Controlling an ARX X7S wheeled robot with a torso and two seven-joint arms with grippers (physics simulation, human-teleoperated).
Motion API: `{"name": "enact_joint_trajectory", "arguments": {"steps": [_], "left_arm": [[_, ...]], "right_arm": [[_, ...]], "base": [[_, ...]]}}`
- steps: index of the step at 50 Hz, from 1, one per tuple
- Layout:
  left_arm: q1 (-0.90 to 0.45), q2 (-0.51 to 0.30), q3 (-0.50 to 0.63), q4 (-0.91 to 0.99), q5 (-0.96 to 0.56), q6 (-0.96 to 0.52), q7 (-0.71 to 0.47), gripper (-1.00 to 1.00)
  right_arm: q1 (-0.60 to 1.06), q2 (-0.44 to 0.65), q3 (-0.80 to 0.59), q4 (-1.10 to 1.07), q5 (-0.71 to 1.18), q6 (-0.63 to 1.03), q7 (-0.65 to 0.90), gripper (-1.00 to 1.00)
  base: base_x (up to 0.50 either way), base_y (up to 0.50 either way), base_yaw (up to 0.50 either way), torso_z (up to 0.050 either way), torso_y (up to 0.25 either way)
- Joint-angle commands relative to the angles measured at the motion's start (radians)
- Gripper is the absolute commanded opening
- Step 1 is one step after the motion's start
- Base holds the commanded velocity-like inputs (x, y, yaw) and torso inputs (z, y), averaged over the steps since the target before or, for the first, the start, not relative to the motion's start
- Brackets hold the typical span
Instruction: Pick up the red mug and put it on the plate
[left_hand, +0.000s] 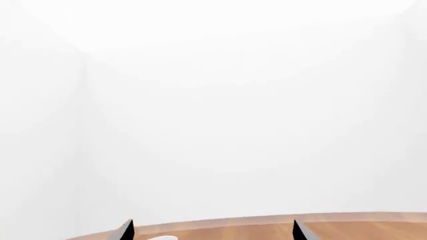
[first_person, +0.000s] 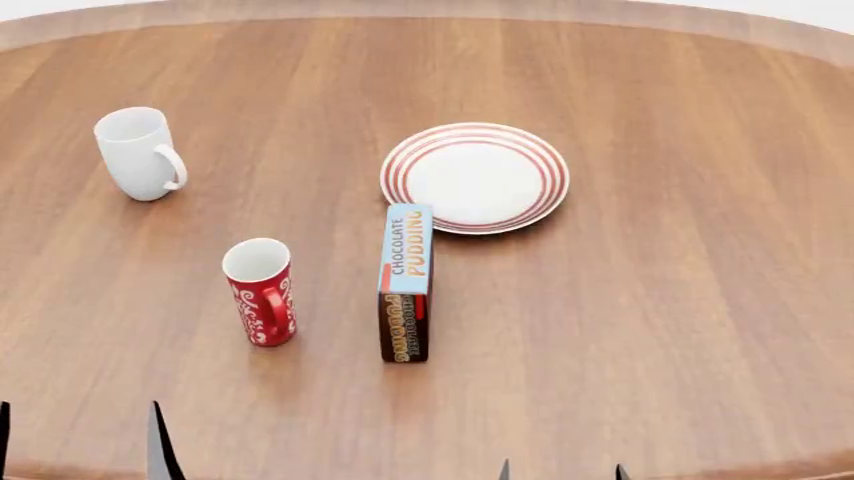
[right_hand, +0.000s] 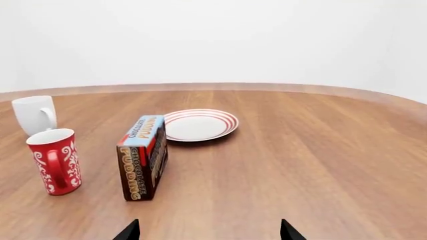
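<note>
The red mug (first_person: 260, 292) with white swirls stands upright left of centre on the wooden table, its handle turned toward me. The plate (first_person: 475, 178), white with red rings, lies farther back and to the right, with nothing on it. In the right wrist view the red mug (right_hand: 56, 161) stands at the left and the plate (right_hand: 199, 124) lies beyond the box. My left gripper (first_person: 80, 450) is open at the near edge, short of the mug. My right gripper (first_person: 563, 470) is open too, near the front edge. Both the left gripper (left_hand: 213, 231) and the right gripper (right_hand: 209, 232) hold nothing.
A chocolate pudding box (first_person: 406, 282) stands on its long edge between the red mug and the plate, its far end almost at the plate's rim. A plain white mug (first_person: 139, 153) stands at the back left. The left wrist view shows mostly white wall above the table's edge (left_hand: 267, 227).
</note>
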Motion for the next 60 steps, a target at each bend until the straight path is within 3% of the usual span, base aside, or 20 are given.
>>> {"name": "enact_joint_trajectory", "arguments": {"steps": [1, 27, 60], "left_arm": [[-0.011, -0.01, 0.01, -0.027, 0.029, 0.056, -0.029, 1.0], [-0.007, -0.027, 0.037, -0.005, 0.015, 0.011, -0.039, 1.0], [-0.012, -0.044, 0.063, -0.009, 0.007, 0.018, -0.063, 1.0]], "right_arm": [[0.002, 0.008, -0.008, 0.008, 0.016, -0.014, 0.001, 1.0], [-0.001, 0.025, -0.029, 0.001, 0.032, -0.036, 0.01, 1.0], [0.005, 0.041, -0.05, 0.01, 0.051, -0.046, 0.025, 1.0]], "base": [[0.0, 0.0, 0.0, 0.0, 0.0], [0.0, 0.0, 0.0, 0.0, 0.0], [0.0, 0.16, 0.0, 0.0, 0.0]]}}
